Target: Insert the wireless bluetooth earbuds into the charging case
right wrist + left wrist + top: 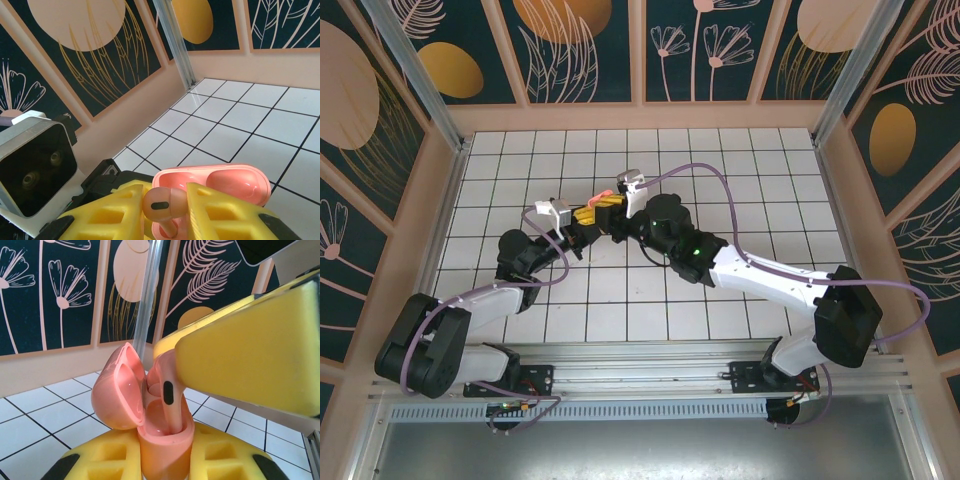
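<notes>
two arms, one case, one earbud: the left arm reaches in from 7 o'clock and the right arm from 5 o'clock, and they meet just off the middle of the white grid table, toward 10 o'clock. there the left gripper and the right gripper sit tip to tip, the yellow of their fingers touching or nearly so from above.

in the left wrist view, the left gripper's two yellow fingers are clamped on either side of a single pink charging case, which stands upright between them. its one lid is swung open and hangs toward 9 o'clock of the body. a single pink earbud stands at 12 o'clock of the case, stem pointing down into the open body, a dark oval mark on its stem facing the camera. one broad yellow finger of the right gripper comes in from 3 o'clock and presses against the earbud's head.

from the right wrist, the right gripper's two fingers pinch that same earbud between them, its head showing at the gap. the open lid lies just at 3 o'clock of it, and the left arm's grey camera housing sits at 9 o'clock.
</notes>
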### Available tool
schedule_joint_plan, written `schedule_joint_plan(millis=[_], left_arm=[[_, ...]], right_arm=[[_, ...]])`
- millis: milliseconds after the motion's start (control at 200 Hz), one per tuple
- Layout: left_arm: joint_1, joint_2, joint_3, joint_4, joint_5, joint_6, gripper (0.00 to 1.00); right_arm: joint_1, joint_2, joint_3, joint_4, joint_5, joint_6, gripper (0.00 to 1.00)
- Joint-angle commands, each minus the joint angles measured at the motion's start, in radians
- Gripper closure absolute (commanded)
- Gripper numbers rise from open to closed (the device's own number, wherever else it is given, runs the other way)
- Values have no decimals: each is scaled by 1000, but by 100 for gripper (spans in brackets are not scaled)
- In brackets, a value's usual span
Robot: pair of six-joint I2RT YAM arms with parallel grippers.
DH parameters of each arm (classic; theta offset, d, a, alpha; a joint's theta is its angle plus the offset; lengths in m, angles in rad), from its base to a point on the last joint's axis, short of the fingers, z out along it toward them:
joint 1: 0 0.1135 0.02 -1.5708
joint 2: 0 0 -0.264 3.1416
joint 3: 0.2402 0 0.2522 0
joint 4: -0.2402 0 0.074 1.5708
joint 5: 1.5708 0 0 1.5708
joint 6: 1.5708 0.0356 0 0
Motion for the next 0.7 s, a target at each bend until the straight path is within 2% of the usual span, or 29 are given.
schedule_joint_plan(millis=[0, 145, 696], left_arm=[[-3, -26, 20, 60, 7, -11, 88], [-3, -33, 20, 59, 5, -11, 88], [-4, -54, 7, 55, 5, 23, 87]], right_arm=[[8, 12, -2, 40, -4, 3, 76], [8, 22, 3, 14, -35, 4, 76], [6, -33, -48, -132, 19, -15, 76]])
